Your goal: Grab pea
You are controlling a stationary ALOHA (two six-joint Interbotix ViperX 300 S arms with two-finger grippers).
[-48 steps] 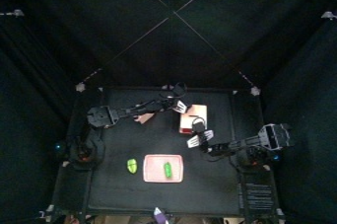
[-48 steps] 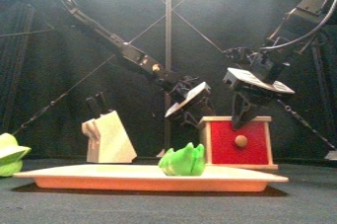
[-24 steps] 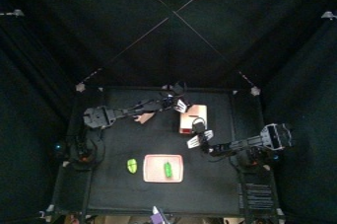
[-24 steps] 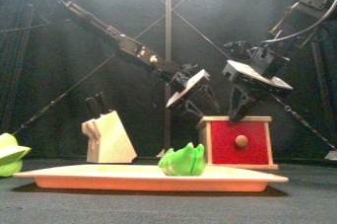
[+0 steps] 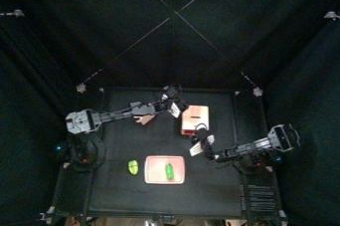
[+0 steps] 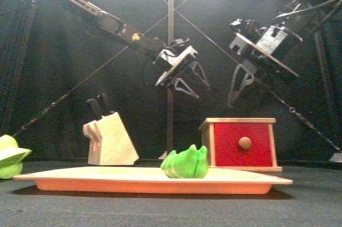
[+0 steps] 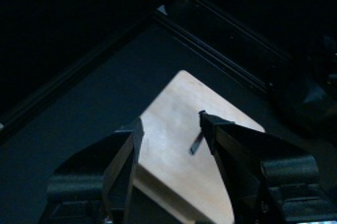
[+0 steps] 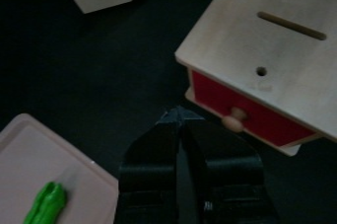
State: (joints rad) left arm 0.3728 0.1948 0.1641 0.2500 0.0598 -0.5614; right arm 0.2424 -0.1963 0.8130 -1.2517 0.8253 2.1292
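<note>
Black table (image 5: 119,140) lower centre; I see the smooth green pea (image 8: 47,205) on the pink tray (image 8: 27,159), left of my clenched, empty right gripper (image 8: 179,116); left gripper (image 7: 168,127) released.

A view from high overhead shows a small black tabletop (image 5: 119,135) ringed by black curtains. A pink rectangular tray (image 5: 166,169) lies near the front edge, with a green pea (image 5: 172,171) resting on it. Just left of the tray, apart from it, sits a shorter yellow-green item (image 5: 133,166). Toward the back stands a pale wooden box (image 5: 197,115). The left arm reaches in from the left, its claw (image 5: 170,95) near the box. The right arm enters from the right, its claw (image 5: 198,140) between box and tray.
</note>
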